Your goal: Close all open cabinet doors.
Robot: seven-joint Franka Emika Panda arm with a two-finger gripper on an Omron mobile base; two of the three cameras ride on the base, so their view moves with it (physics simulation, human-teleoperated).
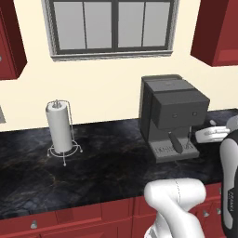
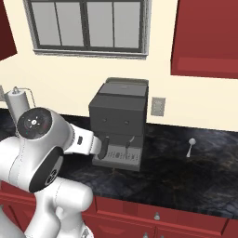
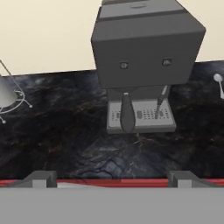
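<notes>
In the left base view I am seeing two cabinet doors: one (image 1: 10, 42) at the upper left edge and another one (image 1: 214, 30) at the upper right, both hanging above the dark bench (image 1: 102, 162), where a paper towel holder (image 1: 61, 126) and a coffee machine (image 1: 171, 116) are standing. In the right base view the arm is reaching toward the machine. In the hand view the jaws (image 3: 112, 179) are standing wide apart, holding nothing, and pointing at the machine.

Dark-red cabinet doors (image 2: 207, 37) hang on the wall flanking the window (knobs mostly hidden).
</notes>
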